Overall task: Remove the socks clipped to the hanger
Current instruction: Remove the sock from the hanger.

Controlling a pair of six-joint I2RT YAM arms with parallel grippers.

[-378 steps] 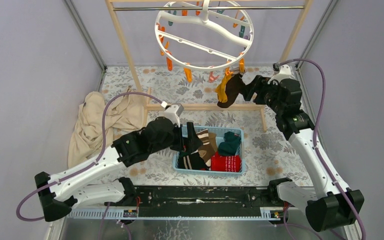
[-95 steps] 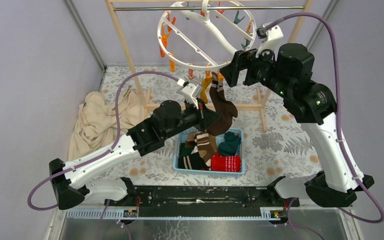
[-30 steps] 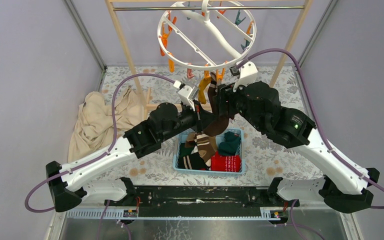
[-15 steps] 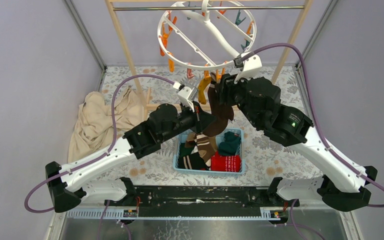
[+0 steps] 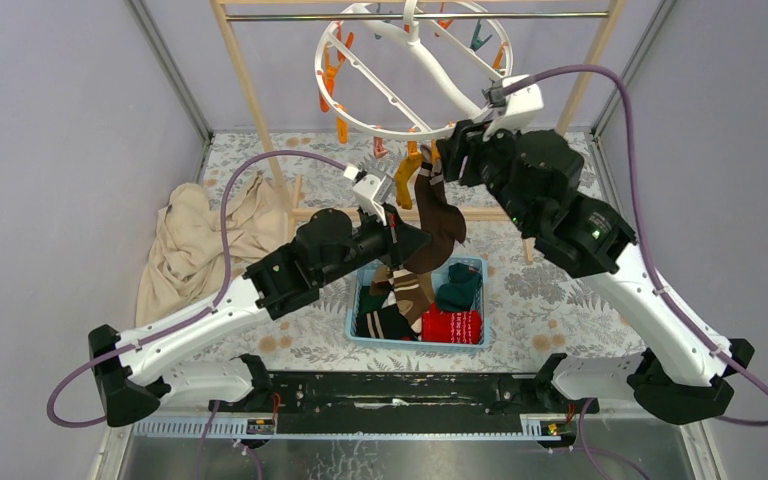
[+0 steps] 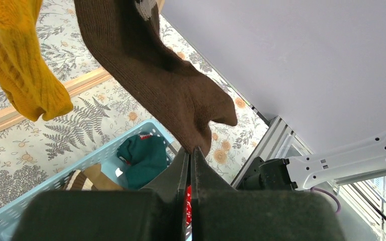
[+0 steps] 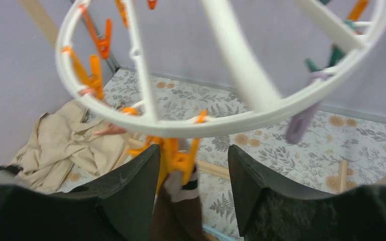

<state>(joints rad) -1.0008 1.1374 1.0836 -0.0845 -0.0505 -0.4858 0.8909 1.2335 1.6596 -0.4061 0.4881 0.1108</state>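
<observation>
Left wrist view is showing the left gripper (image 6: 191,153) pinching the toe of the brown sock (image 6: 156,85), which is dangling from the hanger (image 7: 221,123) beside a mustard sock (image 6: 20,65). The right gripper (image 7: 192,150) is partly open near the orange clip (image 7: 173,156) holding it. Next, I reckon, comes squeezing that clip while the left arm is pulling down.

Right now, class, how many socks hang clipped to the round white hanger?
2. A mustard sock hangs at the near rim of the hanger, and a brown sock beside it, its toe pinched by the left fingers. Others may be hidden behind the arms.
</observation>
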